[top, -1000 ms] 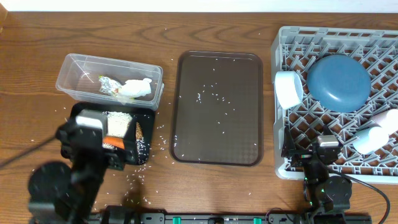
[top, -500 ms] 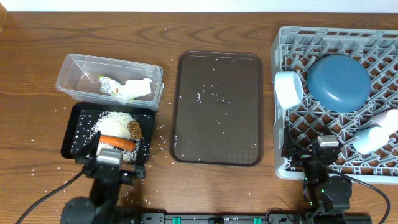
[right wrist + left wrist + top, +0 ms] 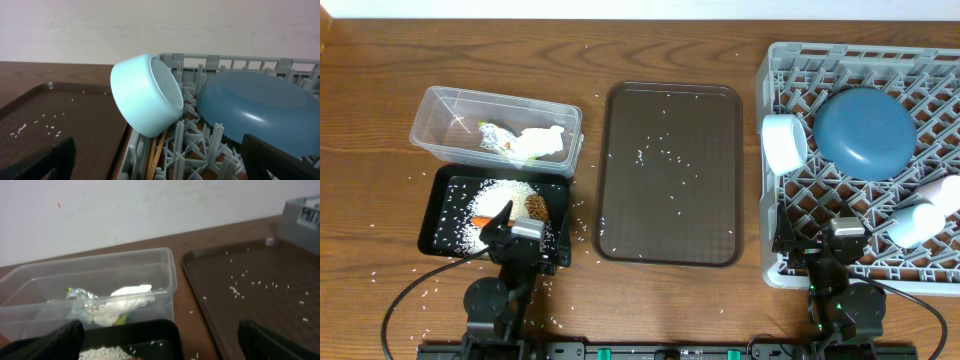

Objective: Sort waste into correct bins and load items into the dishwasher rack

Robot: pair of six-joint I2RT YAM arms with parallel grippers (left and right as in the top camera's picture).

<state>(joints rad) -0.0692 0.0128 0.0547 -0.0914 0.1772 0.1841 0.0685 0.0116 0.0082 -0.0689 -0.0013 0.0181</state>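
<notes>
The left gripper [image 3: 520,238] hovers over the near rim of the shallow black rectangular plastic tray [image 3: 430,215]. Its jaws are spread wide with nothing between them. The right gripper [image 3: 842,238] is likewise released and empty at the near edge of the large grey lattice dishwasher rack [image 3: 790,60].

What looks left to sort is the loose white rice grains [image 3: 655,155] on the large brown serving tray [image 3: 610,130]. They lie at about two o'clock from the left gripper and ten o'clock from the right, with the left somewhat nearer. The tray's long axis runs twelve to six. The grains are too small to show an axis, and a pinch would likely struggle with them.

The clear plastic rectangular tub [image 3: 430,115] holds the crumpled white tissue [image 3: 538,142] and the crinkled yellow-green snack wrapper [image 3: 492,135]. The black tray holds heaped rice, the small orange carrot [image 3: 480,221] and the ridged brown food lump [image 3: 535,208].

In the rack sit the smooth dark blue upside-down round bowl [image 3: 865,130], the tilted white bowl [image 3: 783,142] and the thin wooden chopsticks [image 3: 156,155].
</notes>
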